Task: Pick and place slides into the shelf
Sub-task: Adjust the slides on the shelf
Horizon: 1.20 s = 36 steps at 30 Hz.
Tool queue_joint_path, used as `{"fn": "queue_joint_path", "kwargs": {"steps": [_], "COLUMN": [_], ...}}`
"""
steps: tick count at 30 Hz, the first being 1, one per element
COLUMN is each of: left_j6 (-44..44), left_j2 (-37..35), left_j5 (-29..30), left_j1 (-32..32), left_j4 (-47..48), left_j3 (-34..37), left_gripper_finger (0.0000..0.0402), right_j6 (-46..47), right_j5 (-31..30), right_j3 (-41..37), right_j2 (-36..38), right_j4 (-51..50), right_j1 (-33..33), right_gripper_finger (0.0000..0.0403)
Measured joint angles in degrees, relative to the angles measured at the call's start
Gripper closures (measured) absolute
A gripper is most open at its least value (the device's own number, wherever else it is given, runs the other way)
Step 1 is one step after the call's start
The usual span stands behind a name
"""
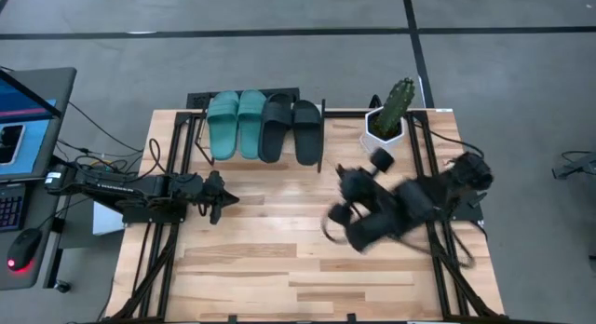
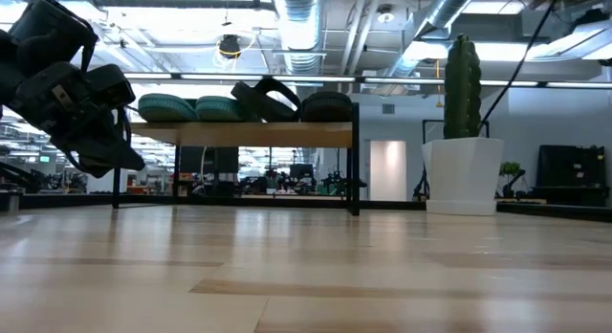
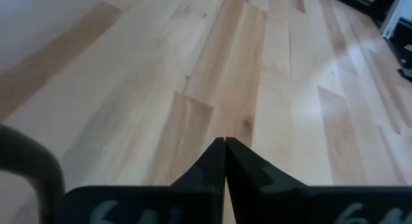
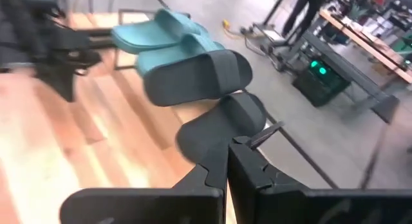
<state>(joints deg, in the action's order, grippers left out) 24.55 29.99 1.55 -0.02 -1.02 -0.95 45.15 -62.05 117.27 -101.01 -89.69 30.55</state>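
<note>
High view shows all four slides [image 1: 264, 125] lying side by side on the shelf [image 1: 312, 156] at the table's far edge, so placing looks finished and only retreat seems to remain. The right gripper [image 1: 333, 215] hangs clenched and empty near mid-table, arm folded; the left gripper [image 1: 223, 199] waits clenched at the left.

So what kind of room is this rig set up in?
Probably an open-plan robotics lab or workshop: exposed ceiling ducts overhead, a bare concrete floor, and more workbenches across the room where a person stands.
</note>
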Motion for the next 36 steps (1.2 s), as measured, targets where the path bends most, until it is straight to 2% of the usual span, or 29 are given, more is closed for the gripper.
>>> {"fn": "queue_joint_path", "kwargs": {"steps": [8, 11, 14, 17, 20, 23, 28, 31, 36], "left_j6": [-2.89, -7.43, -10.86, -12.71, -14.84, -16.25, -16.53, -13.79, -9.36], "left_j2": [0.02, -0.04, -0.04, -0.08, 0.0, 0.01, 0.63, 2.0, 5.42], "left_j5": [6.84, 3.11, -1.17, 1.99, 6.59, 11.41, 21.66, 27.97, 31.13], "left_j1": [0.01, -0.01, -0.04, -0.01, -0.01, -0.52, -3.93, -6.35, -8.91], "left_j4": [-3.41, -11.43, -20.31, -22.13, -16.24, -6.22, 12.7, 21.4, 28.25], "left_j3": [0.11, 0.11, 0.08, -1.71, -6.05, -12.41, -23.95, -29.09, -32.86], "left_gripper_finger": [0.0401, 0.0402, 0.0401, 0.0401, 0.0402, 0.0401, 0.0402, 0.0401, 0.0402], "right_j6": [22.77, 32.02, 38.89, 44.69, 49.52, 50.45, 50.45, 50.38, 45.99], "right_j5": [-4.41, -4.57, -4.59, -4.48, -4.42, -3.77, -1.24, -1.06, -1.03], "right_j3": [-21.0, -28.17, -36.01, -42.97, -48.66, -52.89, -55.7, -55.94, -56.01], "right_j2": [4.33, 4.25, 4.24, 4.17, 4.17, 4.17, 4.17, 4.17, 4.17], "right_j4": [0.18, 0.87, 6.52, 12.95, 20.09, 27.27, 33.24, 34.66, 37.57], "right_j1": [10.57, 12.59, 13.83, 15.01, 16.06, 16.83, 17.44, 17.48, 17.46], "right_gripper_finger": [0.0402, 0.0402, 0.0402, 0.0402, 0.0402, 0.0402, 0.0402, 0.0402, 0.0402]}}
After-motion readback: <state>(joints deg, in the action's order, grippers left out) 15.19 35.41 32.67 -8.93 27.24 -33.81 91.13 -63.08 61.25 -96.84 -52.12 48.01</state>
